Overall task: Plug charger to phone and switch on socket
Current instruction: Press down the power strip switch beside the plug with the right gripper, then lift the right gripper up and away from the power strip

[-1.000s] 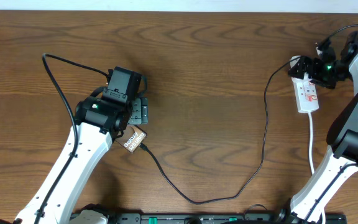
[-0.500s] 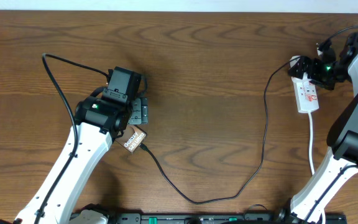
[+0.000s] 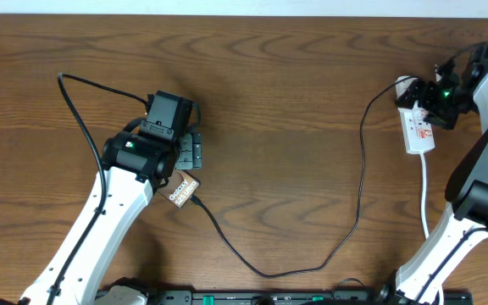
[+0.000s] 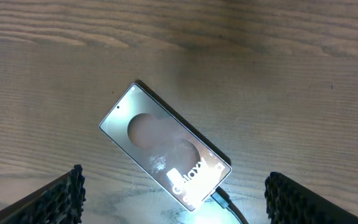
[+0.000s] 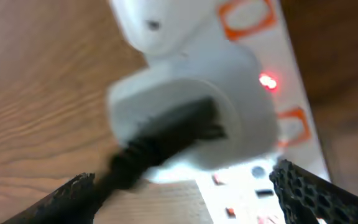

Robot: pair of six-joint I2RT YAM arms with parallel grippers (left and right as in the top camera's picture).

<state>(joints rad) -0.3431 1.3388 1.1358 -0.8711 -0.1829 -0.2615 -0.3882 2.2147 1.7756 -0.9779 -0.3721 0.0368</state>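
The phone (image 4: 165,147) lies flat on the table, its "Galaxy" screen lit; in the overhead view only its lower end (image 3: 179,189) shows from under my left arm. The black charger cable (image 3: 358,182) runs from the phone's bottom edge, where its plug tip (image 4: 222,200) sits in the port, across to the socket. The white socket (image 3: 418,129) lies at the far right, a white adapter (image 5: 191,118) plugged in and a red light (image 5: 266,81) glowing. My left gripper (image 4: 173,202) is open over the phone. My right gripper (image 5: 185,196) is open just above the socket.
The socket's white cord (image 3: 424,191) runs toward the front edge beside my right arm. A thicker black robot cable (image 3: 79,110) loops at the left of my left arm. Bare wooden table (image 3: 278,102) lies between the arms.
My right gripper has shifted slightly toward the front over the socket's top end. The left arm, phone and cable have not moved.
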